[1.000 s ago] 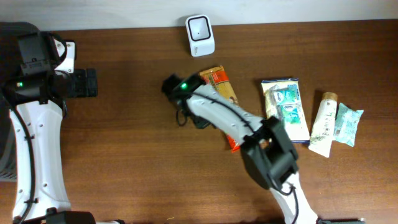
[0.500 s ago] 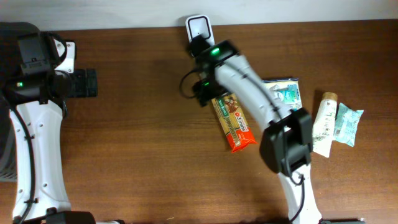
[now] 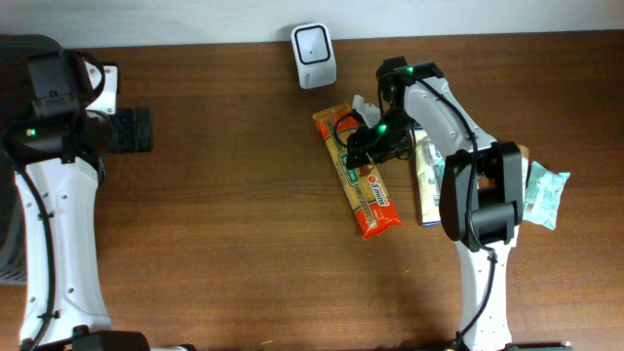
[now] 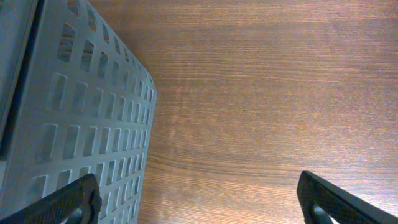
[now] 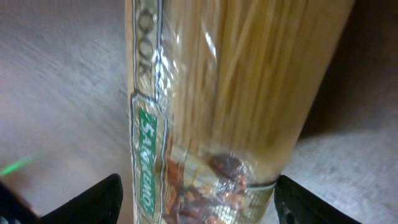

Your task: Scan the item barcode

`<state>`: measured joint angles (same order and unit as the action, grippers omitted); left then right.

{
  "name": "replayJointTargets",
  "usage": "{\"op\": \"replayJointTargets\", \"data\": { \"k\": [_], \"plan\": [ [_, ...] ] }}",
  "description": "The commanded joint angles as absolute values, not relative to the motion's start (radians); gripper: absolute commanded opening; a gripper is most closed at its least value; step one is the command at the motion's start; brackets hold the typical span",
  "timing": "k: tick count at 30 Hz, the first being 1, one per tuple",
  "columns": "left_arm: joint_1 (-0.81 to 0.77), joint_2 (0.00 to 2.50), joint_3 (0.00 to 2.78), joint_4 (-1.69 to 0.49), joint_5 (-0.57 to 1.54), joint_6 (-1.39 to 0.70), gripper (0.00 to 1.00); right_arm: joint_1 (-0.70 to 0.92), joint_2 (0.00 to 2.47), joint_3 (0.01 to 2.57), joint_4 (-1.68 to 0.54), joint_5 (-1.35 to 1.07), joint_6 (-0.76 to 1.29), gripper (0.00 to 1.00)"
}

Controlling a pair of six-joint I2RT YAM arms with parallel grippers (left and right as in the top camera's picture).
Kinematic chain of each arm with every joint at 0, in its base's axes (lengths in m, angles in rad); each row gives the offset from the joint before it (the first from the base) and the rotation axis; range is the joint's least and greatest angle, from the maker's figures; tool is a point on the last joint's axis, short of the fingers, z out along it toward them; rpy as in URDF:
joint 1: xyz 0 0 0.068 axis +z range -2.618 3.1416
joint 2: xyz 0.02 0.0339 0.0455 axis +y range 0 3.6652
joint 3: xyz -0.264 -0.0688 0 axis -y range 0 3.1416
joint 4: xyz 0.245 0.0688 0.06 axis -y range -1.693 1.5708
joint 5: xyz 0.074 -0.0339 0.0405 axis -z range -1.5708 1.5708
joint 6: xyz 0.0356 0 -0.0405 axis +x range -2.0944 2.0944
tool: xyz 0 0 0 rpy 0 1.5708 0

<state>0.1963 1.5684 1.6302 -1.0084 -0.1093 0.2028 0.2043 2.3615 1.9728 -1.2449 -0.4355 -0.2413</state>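
A long spaghetti packet (image 3: 363,185) with a red lower end lies diagonally on the wooden table, below the white scanner (image 3: 314,56). My right gripper (image 3: 359,144) hovers over the packet's upper half. In the right wrist view the packet (image 5: 211,106) fills the space between the black fingertips (image 5: 93,200), and my right gripper (image 5: 199,202) is open astride it, with a gap on the left side. No barcode shows. My left gripper (image 3: 132,130) is far off at the left, and in its wrist view this left gripper (image 4: 199,202) is wide open and holds nothing.
A grey perforated basket (image 4: 68,124) stands beside the left gripper. Right of the spaghetti lie a green-and-white pouch (image 3: 431,180), partly under the right arm, a cream tube (image 3: 507,195) and a teal packet (image 3: 546,195).
The right arm swung from left of the packet, past the scanner, to its right side. Its gripper opened and now sits over the packet. The left arm stayed still.
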Motion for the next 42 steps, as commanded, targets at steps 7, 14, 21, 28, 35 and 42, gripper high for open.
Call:
{"op": "replayJointTargets", "data": {
  "k": [7,14,21,28,35,42],
  "plan": [
    [0.201,1.557,1.644,-1.007,-0.113,0.215,0.99,0.200,2.365,1.838,-1.076,-0.408,-0.258,0.75],
    [0.201,1.557,1.644,-1.008,-0.113,0.215,0.99,0.202,2.365,1.757,-1.043,-0.531,-0.254,0.51],
    [0.201,1.557,1.644,-1.007,-0.113,0.215,0.99,0.198,2.360,1.760,-1.069,-0.633,-0.254,0.04],
    [0.201,1.557,1.644,-1.008,-0.113,0.215,0.99,0.207,2.249,1.945,-1.216,-0.433,-0.082,0.04],
    [0.201,1.557,1.644,-1.007,-0.113,0.215,0.99,0.461,2.254,2.001,-1.347,0.562,0.358,0.04],
    [0.201,1.557,1.644,-1.007,-0.113,0.215,0.99,0.599,2.450,2.001,-1.376,0.697,0.379,0.04]
  ]
}}
